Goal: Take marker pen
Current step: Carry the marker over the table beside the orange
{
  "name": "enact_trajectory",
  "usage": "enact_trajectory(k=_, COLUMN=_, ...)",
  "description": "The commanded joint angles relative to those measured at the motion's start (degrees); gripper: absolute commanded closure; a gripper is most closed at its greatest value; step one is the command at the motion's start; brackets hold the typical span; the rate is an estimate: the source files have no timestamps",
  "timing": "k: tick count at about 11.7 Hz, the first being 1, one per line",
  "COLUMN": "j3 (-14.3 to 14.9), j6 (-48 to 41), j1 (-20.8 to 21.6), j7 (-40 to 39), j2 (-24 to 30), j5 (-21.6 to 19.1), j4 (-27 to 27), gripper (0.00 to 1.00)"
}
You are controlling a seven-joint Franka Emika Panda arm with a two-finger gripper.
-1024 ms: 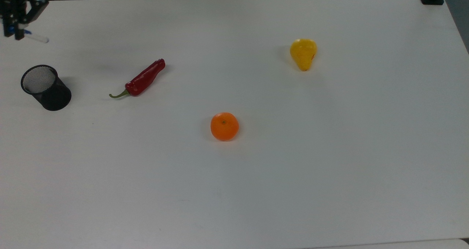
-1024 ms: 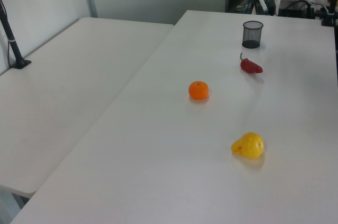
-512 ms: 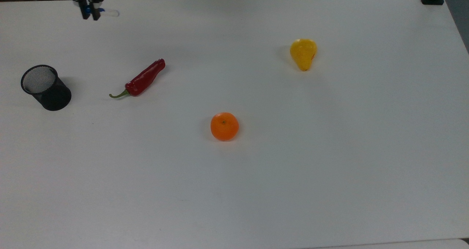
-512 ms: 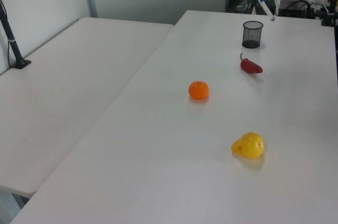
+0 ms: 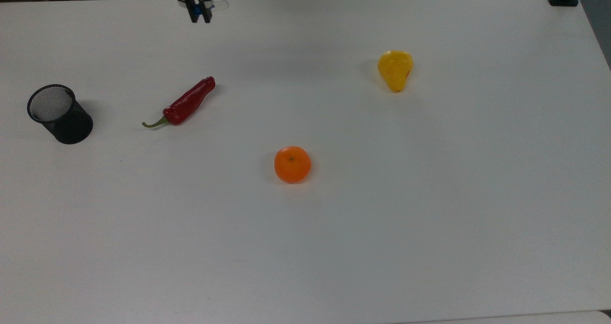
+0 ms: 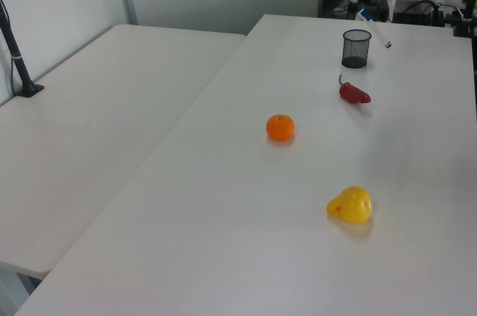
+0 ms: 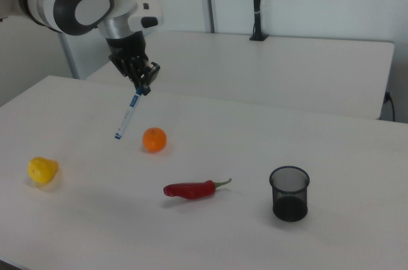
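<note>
In the right view, going from near to far across the white worktop: a black mesh cup stands nearest at the right view's right, a red chilli lies to its left, and a yellow pear sits near the right view's left edge. Farther back is an orange. Above and just left of the orange, clear of the worktop, hangs the pen, clamped at its upper, capped end by the gripper, whose fingers are closed on it. The barrel slants down and toward the right view's left from the gripper, its small blue tip lowest. In the top view the gripper sits at the worktop's far edge, beyond the chilli, with what seems to be the pen's pale barrel poking out to the top view's right, though it is faint there. In the left view the pen hangs tilted above and to the right of the cup.
</note>
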State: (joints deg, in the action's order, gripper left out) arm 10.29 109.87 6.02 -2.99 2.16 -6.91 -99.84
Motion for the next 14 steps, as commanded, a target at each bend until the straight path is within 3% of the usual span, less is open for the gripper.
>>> enact_trajectory(k=1, j3=0.6, j6=-0.1, j1=4.8, j7=5.3, j2=-3.3, j5=-0.9, j4=-0.2, gripper=1.00)
enact_trajectory(k=6, j3=0.5, j6=8.4, j1=8.5, j7=7.7, j2=-10.8, j5=-0.8, j4=-1.1, gripper=1.00)
enact_trajectory(k=10, j3=0.4, j6=19.9, j1=11.5, j7=10.0, j2=-13.6, j5=-0.3, j4=-6.8, gripper=1.00)
enact_trajectory(k=14, j3=-0.5, j6=23.2, j1=14.3, j7=13.6, j2=-18.2, j5=0.1, j4=-6.8, gripper=1.00)
